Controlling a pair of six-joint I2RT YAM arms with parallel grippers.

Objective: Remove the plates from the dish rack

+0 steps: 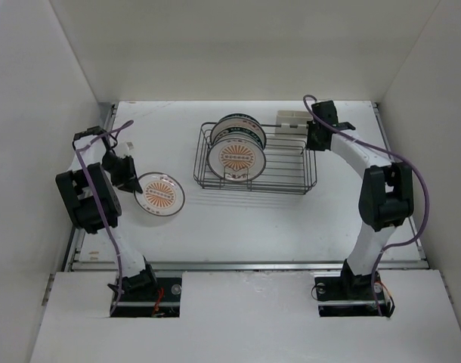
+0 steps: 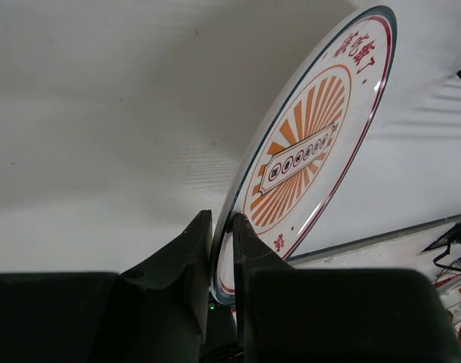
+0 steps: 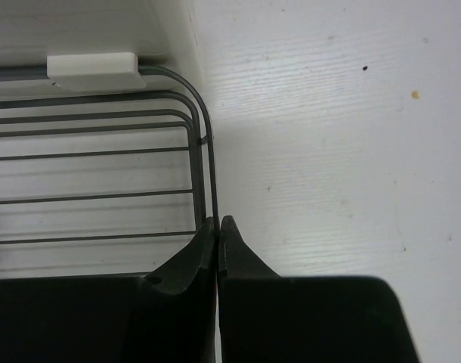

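Observation:
The dish rack point(image 1: 285, 187) sits at the table's middle back, a dark wire basket. Standing in it are an orange sunburst plate point(image 1: 237, 159) and, behind it, a green-rimmed plate point(image 1: 239, 127). My right gripper point(image 1: 315, 141) is at the rack's right end. In the right wrist view the right gripper point(image 3: 217, 224) is shut on the rack's thin rim wire point(image 3: 208, 151). Left of the rack, another sunburst plate point(image 1: 161, 194) lies low over the table. My left gripper point(image 1: 131, 180) pinches its left rim. The left wrist view shows the left gripper point(image 2: 221, 227) shut on this plate point(image 2: 306, 151).
A white plastic caddy point(image 1: 291, 119) point(image 3: 94, 69) is clipped to the rack's back right edge. White walls close in the table on the left, back and right. A metal rail point(image 1: 245, 265) runs along the table's near edge.

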